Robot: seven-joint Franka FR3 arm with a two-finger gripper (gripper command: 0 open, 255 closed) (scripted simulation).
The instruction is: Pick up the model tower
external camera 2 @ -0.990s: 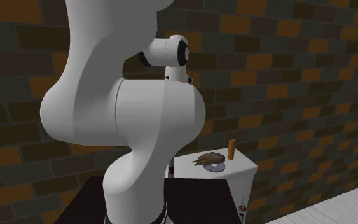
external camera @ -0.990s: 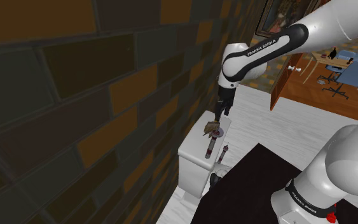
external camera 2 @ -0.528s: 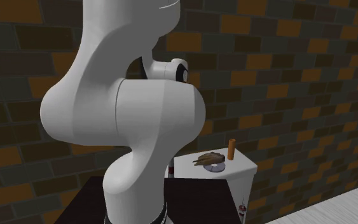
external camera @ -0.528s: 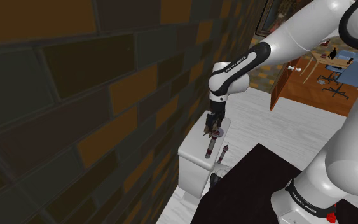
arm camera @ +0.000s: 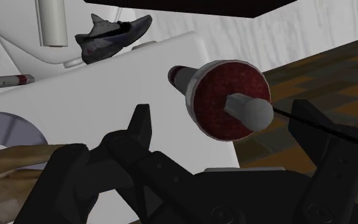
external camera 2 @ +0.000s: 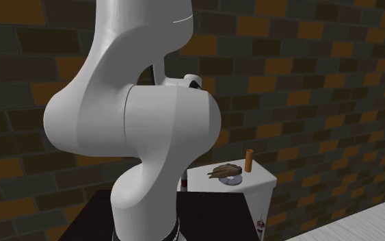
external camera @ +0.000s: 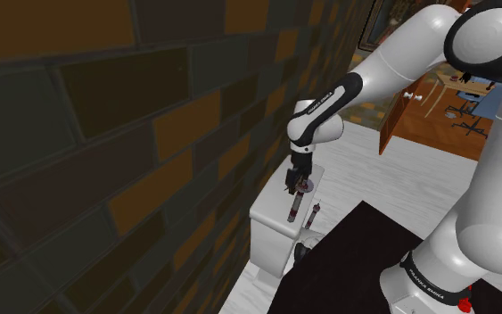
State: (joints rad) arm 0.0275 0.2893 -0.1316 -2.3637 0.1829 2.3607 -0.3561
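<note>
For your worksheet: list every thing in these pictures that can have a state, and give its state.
gripper: open, one finger on either side of the model tower, not touching it.
model tower: resting on the white top, tip towards the gripper, not held.
disc: lying flat on the white top.
shell: on the floor beyond the white top.

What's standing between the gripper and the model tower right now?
Nothing visible does. In the wrist view the model tower sits in the gap between the gripper's open fingers; the grey disc lies off to one side.
</note>
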